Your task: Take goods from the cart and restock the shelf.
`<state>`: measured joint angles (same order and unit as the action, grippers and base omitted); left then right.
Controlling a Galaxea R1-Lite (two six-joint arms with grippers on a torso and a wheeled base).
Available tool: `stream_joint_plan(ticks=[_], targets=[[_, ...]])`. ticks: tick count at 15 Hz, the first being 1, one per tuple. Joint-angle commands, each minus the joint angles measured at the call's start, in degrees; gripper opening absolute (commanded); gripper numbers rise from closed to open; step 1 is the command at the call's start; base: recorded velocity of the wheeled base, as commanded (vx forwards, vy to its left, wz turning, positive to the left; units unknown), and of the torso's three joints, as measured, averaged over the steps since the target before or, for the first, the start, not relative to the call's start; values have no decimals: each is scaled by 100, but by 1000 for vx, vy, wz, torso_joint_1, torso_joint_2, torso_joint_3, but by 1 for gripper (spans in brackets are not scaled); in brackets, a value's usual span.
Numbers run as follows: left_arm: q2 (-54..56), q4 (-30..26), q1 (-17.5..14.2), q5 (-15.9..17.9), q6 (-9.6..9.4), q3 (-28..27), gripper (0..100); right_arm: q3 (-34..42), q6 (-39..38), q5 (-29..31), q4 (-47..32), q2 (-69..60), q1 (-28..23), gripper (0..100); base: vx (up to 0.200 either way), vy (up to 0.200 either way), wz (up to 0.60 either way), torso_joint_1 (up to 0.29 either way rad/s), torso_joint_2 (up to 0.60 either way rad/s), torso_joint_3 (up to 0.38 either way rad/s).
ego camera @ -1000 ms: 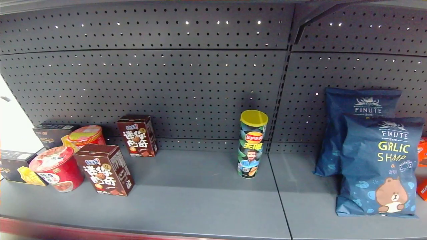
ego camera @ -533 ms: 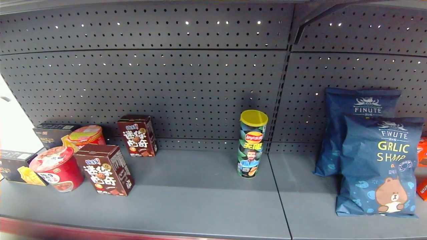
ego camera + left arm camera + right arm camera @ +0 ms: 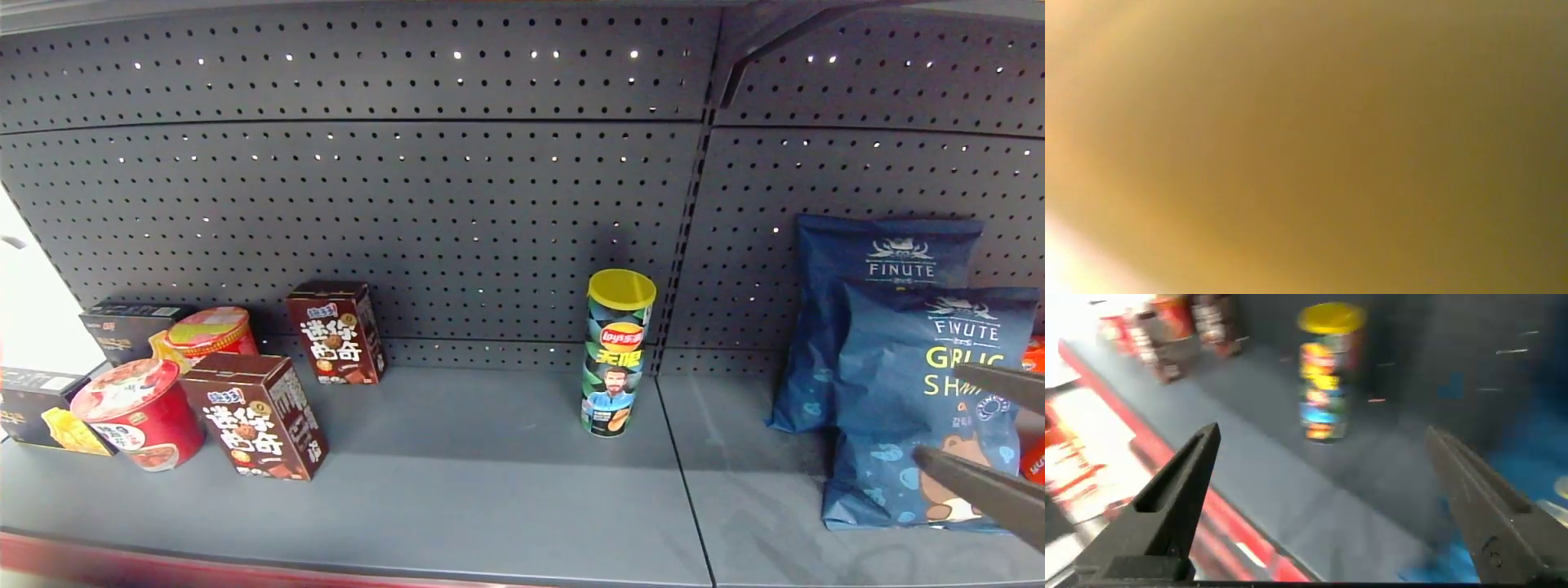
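Spread wide and gripping nothing, the jaws of the right gripper (image 3: 936, 411) are hanging over the right end of the shelf (image 3: 490, 498), in front of a blue snack bag (image 3: 898, 367) that is standing there. One finger is crossing the bag's printed face and the other is crossing its lower corner; I cannot tell whether either is touching it. Behind that bag, farther from the jaws, a second blue bag (image 3: 857, 269) is leaning against the perforated back panel (image 3: 408, 204). Just to the jaws' right, orange packs (image 3: 1033, 359) are peeking in at the edge.

To the jaws' left and well apart from them, a tall chip can (image 3: 620, 355) with a yellow lid is standing upright near the back panel, alone on the grey shelf board. From the right wrist camera the can is sitting ahead of the jaws, framed in the gap between them.

Much farther to the jaws' left, a cluster of stock is sitting together: two brown boxes, one at the front (image 3: 257, 416) and one at the back (image 3: 336, 331), a red noodle cup (image 3: 139, 412) just beside the front box, another cup (image 3: 208, 331) behind it, and black boxes (image 3: 37, 404) at the far end.
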<state>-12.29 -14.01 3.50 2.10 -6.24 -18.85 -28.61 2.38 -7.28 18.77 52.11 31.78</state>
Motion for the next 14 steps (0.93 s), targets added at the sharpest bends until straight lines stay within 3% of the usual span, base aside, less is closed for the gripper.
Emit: stream_joint_plan(ticks=[1,4,8,13,14], targets=[[-186,3,2,1,70,21,0,-197,-185,-11,294,1354,469,100,0,0,0,0,0,0],[-195,3,10,54,70,21,0,-452,-185,-177,882,2180,425,100,0,0,0,0,0,0],[-204,12,10,265,97,-23,0,-1147,-123,-424,1014,3200,12,100,0,0,0,0,0,0],[-195,3,10,344,308,-58,0,-1287,-36,-511,1893,4289,-471,100,0,0,0,0,0,0],[-195,3,10,353,343,-58,0,-1402,-36,-986,2227,4553,-717,100,0,0,0,0,0,0]])
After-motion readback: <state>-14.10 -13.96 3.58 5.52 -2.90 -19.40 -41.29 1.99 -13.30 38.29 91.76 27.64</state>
